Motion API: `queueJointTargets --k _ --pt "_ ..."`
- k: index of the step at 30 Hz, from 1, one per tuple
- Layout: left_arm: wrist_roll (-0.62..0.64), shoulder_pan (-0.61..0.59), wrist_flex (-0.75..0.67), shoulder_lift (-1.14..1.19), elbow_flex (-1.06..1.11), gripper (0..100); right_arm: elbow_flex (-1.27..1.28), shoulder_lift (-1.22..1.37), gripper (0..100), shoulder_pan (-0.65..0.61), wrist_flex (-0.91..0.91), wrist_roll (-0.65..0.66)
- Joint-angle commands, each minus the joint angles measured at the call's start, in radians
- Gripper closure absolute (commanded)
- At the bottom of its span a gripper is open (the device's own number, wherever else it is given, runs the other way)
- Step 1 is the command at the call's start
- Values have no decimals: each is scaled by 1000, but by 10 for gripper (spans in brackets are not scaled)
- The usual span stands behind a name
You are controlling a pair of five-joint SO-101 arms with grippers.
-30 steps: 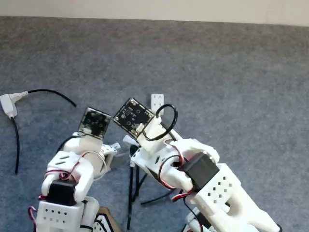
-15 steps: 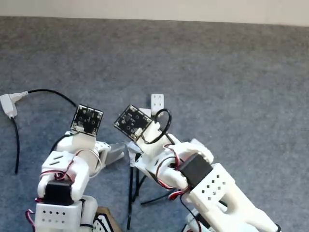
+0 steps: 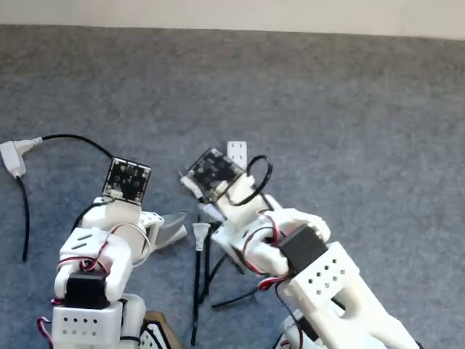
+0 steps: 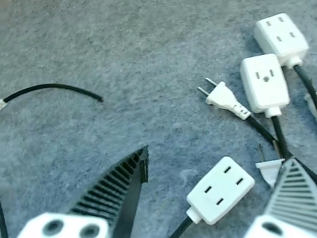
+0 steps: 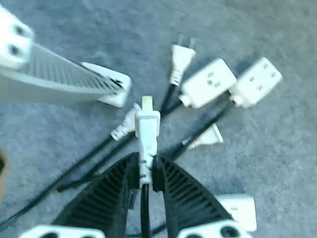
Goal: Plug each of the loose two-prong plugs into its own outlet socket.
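Observed on the grey, carpet-textured tabletop [image 3: 349,109]: the right tool [image 5: 145,162] is clamped tight on the rear end of a white two-prong plug [image 5: 147,124]. Its black cord [image 5: 144,208] runs back between the fingers and its prongs point away from the wrist. This plug is lifted off the surface. The high view places that arm's wrist, and the tangle of cords below it, toward the edge where the arms are mounted, about midway between the left and right edges. The left tool [image 4: 215,157] stands wide apart and grips nothing; it has one black ridged finger [image 4: 124,183] and one pale grey ridged finger [image 4: 292,191]. A white outlet block with two pairs of slots [image 4: 220,191] lies on the tabletop in the gap between those fingers. Farther toward the middle of the tabletop lies a second white two-prong plug [image 4: 223,96], loose, with nothing gripping it. Just beside it is a white three-hole outlet block [image 4: 265,82]. A further white two-pair outlet block [image 4: 281,32] lies close behind that one; contact between them cannot be confirmed. A flat-bodied third white plug [image 5: 205,139] lies among the black cords near the clamped plug. Well apart from this group, a small white fitting with black cables [image 3: 13,156] lies at the left edge.
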Motion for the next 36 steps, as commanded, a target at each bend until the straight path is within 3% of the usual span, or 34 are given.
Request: queueJointTargets --k 1,8,14,27,32,36 --pt "-2 -27 -15 -8 -47 607 27 1 994 38 -19 34" --pt "63 -21 -44 -4 -104 607 41 1 994 -61 -19 25" --pt "63 124 -44 -1 -64 607 -24 1 994 -124 -16 -8" --pt "57 242 -40 1 50 607 -246 2 994 -120 90 -6" --pt "57 194 -40 -8 42 607 -214 2 994 -119 88 -3" --pt "57 41 -38 1 -45 607 -180 2 994 -74 88 25"
